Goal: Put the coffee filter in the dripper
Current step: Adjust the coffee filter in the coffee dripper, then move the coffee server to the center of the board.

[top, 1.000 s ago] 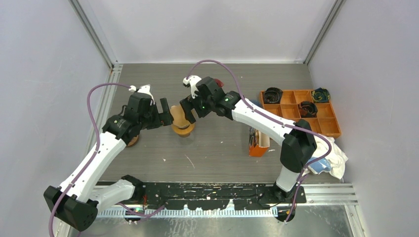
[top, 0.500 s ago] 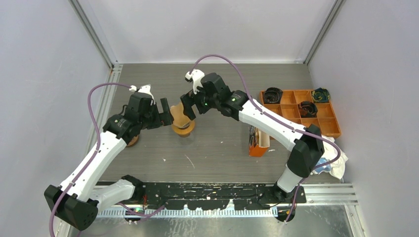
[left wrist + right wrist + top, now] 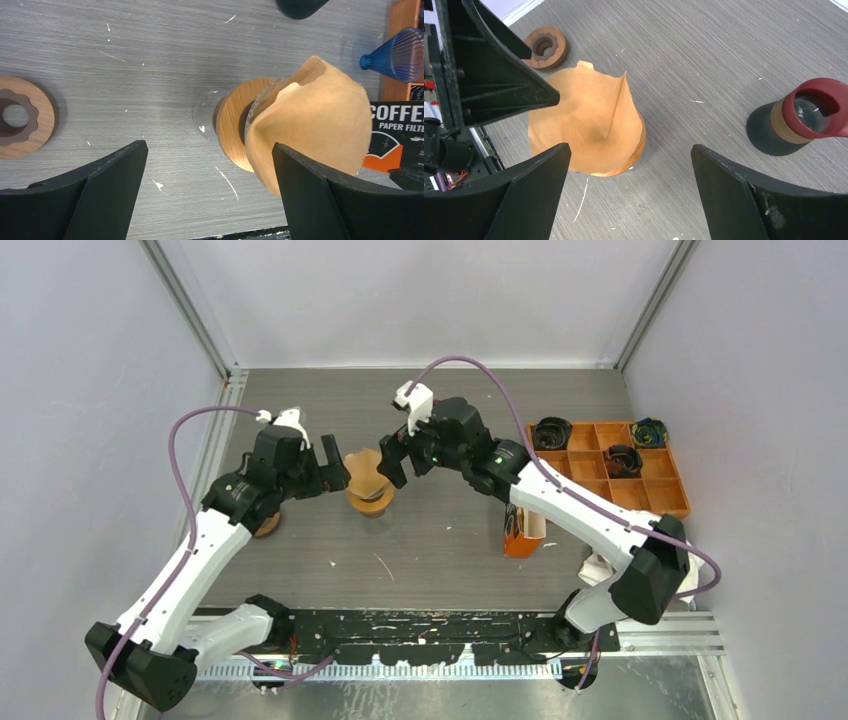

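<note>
Since the filter [image 3: 310, 125] sits askew in the dripper [image 3: 232, 131], a nudge may topple it; left gripper [image 3: 331, 466], right gripper [image 3: 391, 462] open, empty.

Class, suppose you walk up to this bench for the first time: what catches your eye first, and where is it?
The brown paper filter perched on the wooden dripper mid-table stands out first, with the open left fingers and right fingers flanking it on either side. Next comes the orange tray at the table's right edge.
</note>
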`<state>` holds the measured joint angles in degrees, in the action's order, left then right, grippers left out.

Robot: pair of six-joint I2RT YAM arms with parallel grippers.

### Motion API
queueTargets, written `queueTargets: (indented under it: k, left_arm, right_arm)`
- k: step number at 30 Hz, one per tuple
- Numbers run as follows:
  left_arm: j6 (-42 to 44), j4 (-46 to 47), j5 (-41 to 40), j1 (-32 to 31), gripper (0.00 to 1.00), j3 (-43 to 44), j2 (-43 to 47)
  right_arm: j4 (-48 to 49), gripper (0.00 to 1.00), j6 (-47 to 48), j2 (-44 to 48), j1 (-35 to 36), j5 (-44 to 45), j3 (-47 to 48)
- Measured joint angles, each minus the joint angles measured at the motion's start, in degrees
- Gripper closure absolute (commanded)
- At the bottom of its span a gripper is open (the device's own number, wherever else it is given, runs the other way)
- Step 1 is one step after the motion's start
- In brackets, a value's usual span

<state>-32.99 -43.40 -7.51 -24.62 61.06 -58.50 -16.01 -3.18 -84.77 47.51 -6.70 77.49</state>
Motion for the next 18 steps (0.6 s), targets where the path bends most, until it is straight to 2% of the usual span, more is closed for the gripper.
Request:
queueTargets:
  k: [6,13,18]
  left_arm:
    - [-0.48,-0.2,-0.22,0.0,0.01,0.79,3.19]
    - [-0.35,-1.18,-3.06,0.0,0.01,0.79,8.74]
    - [1.64,-1.49,-6.45,0.0,0.01,0.79,10.43]
  right_arm:
    - [4.46,0.0,0.15,5.09,0.0,0.72,-6.01]
    - [14.88,0.01,0.02,12.59,0.0,1.64,-20.09]
    - [22.16,0.07,-0.04,12.98,0.0,1.7,-28.2]
